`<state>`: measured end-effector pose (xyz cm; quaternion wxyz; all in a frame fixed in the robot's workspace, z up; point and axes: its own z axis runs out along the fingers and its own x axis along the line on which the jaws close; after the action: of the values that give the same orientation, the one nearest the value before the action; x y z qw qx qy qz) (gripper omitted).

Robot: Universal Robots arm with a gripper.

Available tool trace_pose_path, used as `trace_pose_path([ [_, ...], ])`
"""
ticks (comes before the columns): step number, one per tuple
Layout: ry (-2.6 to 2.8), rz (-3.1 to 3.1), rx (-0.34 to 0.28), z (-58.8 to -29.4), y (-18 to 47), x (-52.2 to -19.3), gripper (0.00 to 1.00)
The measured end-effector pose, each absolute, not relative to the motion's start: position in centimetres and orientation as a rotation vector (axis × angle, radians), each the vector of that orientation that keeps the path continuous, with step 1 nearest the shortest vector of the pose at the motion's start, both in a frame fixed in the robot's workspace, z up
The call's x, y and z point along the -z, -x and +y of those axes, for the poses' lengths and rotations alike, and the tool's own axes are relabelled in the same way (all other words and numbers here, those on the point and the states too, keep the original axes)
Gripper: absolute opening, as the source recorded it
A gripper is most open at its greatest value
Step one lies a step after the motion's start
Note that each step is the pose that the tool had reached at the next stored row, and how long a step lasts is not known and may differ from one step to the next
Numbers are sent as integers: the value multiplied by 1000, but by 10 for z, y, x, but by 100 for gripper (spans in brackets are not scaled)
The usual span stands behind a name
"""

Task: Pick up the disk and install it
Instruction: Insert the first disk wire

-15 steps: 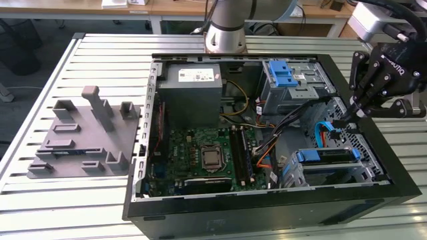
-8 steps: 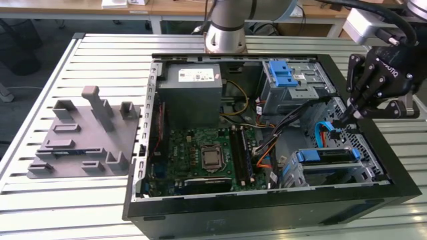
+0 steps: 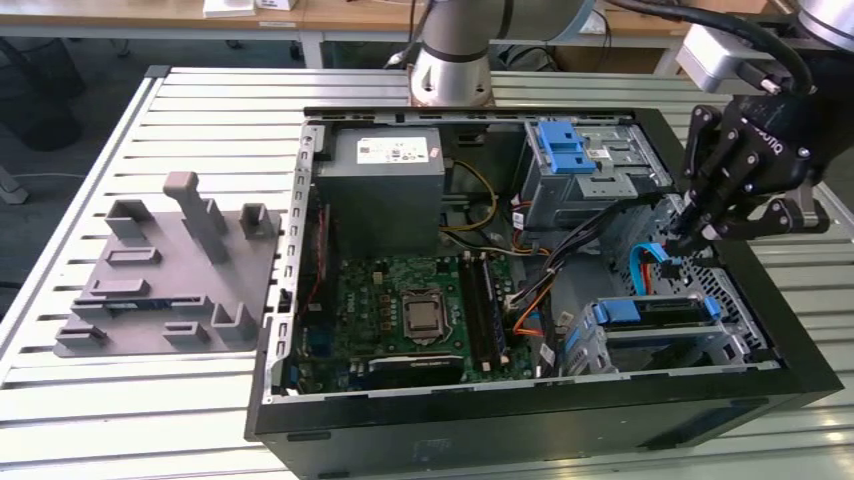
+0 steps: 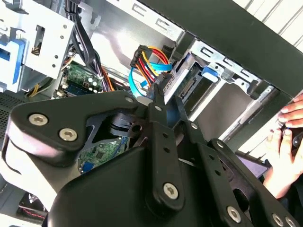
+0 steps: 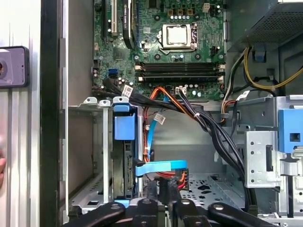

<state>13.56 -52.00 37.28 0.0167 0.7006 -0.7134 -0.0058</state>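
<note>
Claw (image 3: pixel 703 243) hovered inside open PC case (image 3: pixel 534 420), fingers nearly together, holding nothing, tips by blue SATA cable (image 3: pixel 647 265). Disk (image 3: pixel 650 312) w/ blue bracket sat in lower drive cage (image 3: pixel 667 345), just below claw.

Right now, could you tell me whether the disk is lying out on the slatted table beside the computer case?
No, in the exterior view the disk sits in the metal cage inside the case, not on the table.
</note>
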Motion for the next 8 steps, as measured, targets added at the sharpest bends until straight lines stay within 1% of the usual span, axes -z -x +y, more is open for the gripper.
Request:
trace_pose_path([
  [1,-2178,-2217,18,-519,-136,-372,25],
  [8,-2178,-2217,18,-512,-137,-365,25],
])
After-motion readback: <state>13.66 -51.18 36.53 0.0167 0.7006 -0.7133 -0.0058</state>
